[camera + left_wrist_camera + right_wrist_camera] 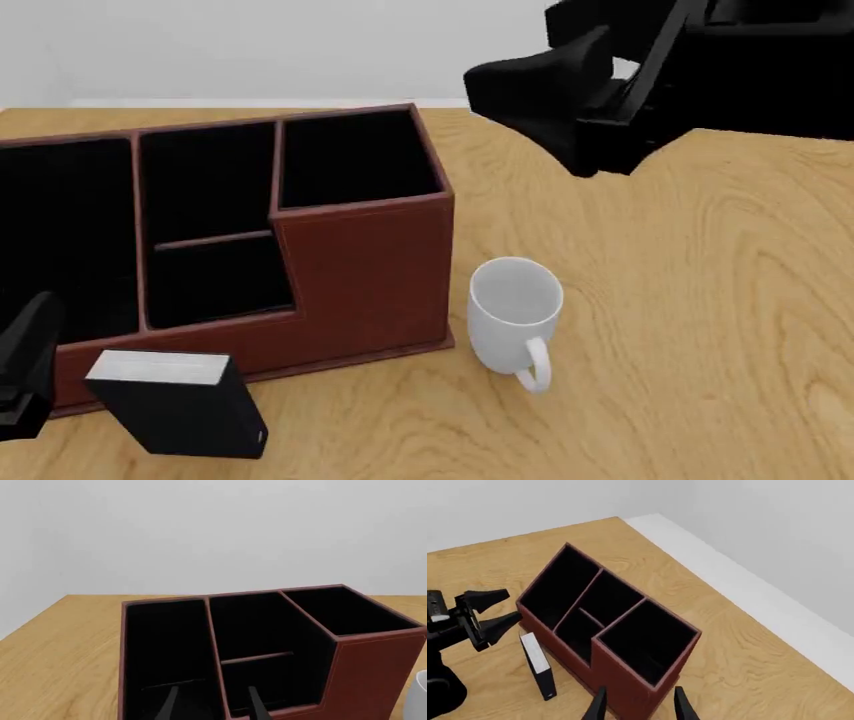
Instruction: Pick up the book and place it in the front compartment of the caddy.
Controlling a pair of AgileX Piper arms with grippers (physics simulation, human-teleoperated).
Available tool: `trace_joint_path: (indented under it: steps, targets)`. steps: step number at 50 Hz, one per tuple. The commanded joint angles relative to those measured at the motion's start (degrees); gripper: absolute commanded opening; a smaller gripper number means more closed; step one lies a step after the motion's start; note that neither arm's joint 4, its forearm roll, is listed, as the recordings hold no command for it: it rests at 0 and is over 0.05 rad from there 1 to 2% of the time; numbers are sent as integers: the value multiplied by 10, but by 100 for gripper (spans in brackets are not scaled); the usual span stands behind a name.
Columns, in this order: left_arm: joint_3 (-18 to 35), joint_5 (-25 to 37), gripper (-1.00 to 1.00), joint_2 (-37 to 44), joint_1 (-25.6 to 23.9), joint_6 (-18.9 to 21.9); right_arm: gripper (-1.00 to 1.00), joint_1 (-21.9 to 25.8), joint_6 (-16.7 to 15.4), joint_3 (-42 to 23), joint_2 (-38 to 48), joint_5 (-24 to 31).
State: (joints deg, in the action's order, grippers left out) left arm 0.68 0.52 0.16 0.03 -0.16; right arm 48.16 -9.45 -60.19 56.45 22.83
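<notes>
The book (180,402) stands upright on the table (694,300), just in front of the box (360,270) and not held. It looks stiff and rather heavy with smooth covers, so I would pinch it across both covers near the top. The left gripper (494,611) is spread beside it; the right gripper (637,702) is spread too, empty.

The desk (694,300) is shown as light wood with a visible flowing grain and a smooth, faintly satin finish. The caddy (367,270) is rendered in red-brown leather-look material, matt, with fine stitched-looking edges; its lining is flat black and unreflective. The book (187,408) is covered in matt black, with pale grey-white paper edges on top. The mug (514,310) is seen as smooth white ceramic, softly glossy.
</notes>
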Motion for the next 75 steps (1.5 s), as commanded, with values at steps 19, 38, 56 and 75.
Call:
trace_joint_path:
  steps: [19,38,56,75]
  targets:
    - [0,0,100,0,0,0,100,192,-2,-165,244,113]
    - [0,0,100,0,0,0,100,226,-27,-231,340,170]
    - [0,0,100,0,0,0,100,224,-41,-309,432,246]
    - [0,0,100,0,0,0,100,209,-66,-351,498,269]
